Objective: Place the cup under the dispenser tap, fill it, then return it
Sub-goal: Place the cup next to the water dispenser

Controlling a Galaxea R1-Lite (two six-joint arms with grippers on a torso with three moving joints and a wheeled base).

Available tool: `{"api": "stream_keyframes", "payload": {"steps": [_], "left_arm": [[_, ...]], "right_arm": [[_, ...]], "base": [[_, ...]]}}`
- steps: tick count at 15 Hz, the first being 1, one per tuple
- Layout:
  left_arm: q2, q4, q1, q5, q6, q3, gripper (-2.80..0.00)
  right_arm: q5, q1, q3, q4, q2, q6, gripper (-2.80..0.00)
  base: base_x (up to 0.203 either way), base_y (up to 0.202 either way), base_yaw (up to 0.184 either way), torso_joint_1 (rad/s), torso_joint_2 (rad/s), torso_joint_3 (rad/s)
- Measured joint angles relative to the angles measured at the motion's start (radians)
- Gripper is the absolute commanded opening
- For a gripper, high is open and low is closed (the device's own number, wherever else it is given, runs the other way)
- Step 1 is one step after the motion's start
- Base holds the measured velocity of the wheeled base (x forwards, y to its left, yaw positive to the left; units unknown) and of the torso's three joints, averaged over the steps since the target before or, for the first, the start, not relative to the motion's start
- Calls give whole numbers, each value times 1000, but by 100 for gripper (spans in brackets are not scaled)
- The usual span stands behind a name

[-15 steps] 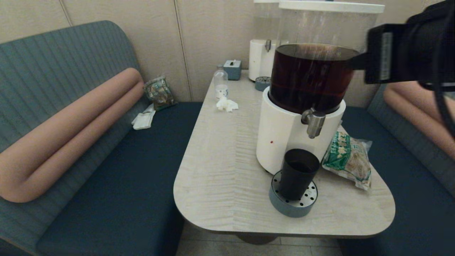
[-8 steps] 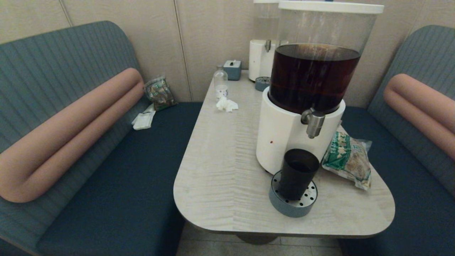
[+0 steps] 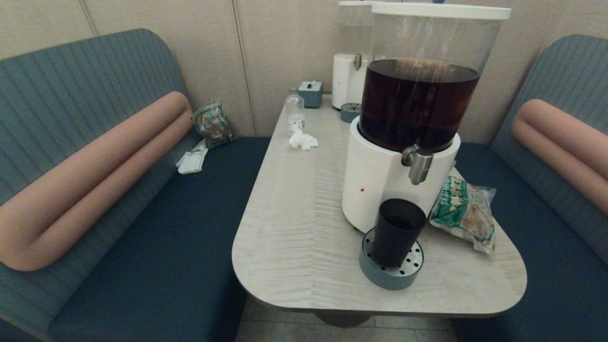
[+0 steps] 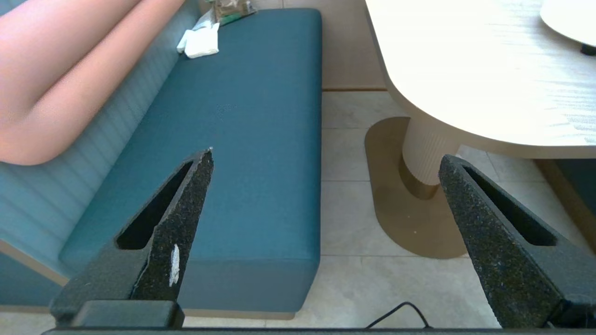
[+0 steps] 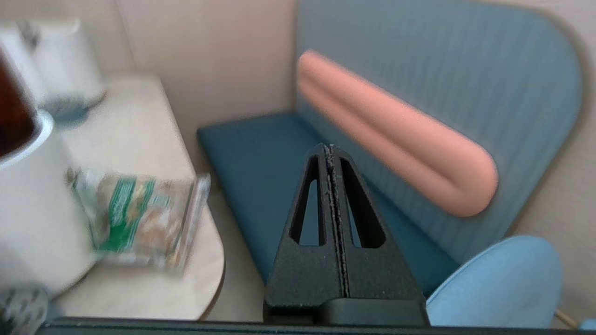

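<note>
The near-black cup (image 3: 398, 232) stands upright on a round perforated drip tray (image 3: 390, 270), right below the dispenser tap (image 3: 418, 163) of the white-based dispenser (image 3: 380, 185) with dark brown drink. Dark liquid shows inside the cup. Neither gripper appears in the head view. My left gripper (image 4: 326, 158) hangs open, empty, low beside the table over the floor and the left bench. My right gripper (image 5: 329, 151) is shut on nothing, off the table's right side above the right bench.
A green-printed snack bag (image 3: 464, 213) lies right of the dispenser. At the table's far end are a pale clear-tanked dispenser (image 3: 350, 76), a small clear bottle (image 3: 295, 112), crumpled tissue (image 3: 303, 139) and a blue-grey box (image 3: 310, 92). Benches flank the table (image 3: 294, 228).
My right arm, which filled the head view's upper right a second ago, has withdrawn out of that view. The cup and dispenser have not moved.
</note>
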Motion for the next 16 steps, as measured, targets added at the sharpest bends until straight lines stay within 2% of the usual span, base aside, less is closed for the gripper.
{"api": "stream_keyframes", "payload": {"steps": [6,8,10,13,16], "left_arm": [[0,0,0,-2,-2,0,0],[0,-1,-1,-1,-2,-1,0],[0,0,0,-2,-8,0,0],[0,0,0,-2,-10,0,0],[0,-1,0,-3,7,-1,0]], "right_arm": [[-17,-20,58,-63,-58,-7,-280],[-5,-55,68,-79,-63,-17,-280],[52,-127,90,-94,-68,-5,-280],[122,-126,162,-107,-123,0,-280],[304,-105,325,-123,-250,-11,-280]], "base": [[0,0,0,0,0,0],[0,0,0,0,0,0],[0,0,0,0,0,0],[0,0,0,0,0,0],[0,0,0,0,0,0]]}}
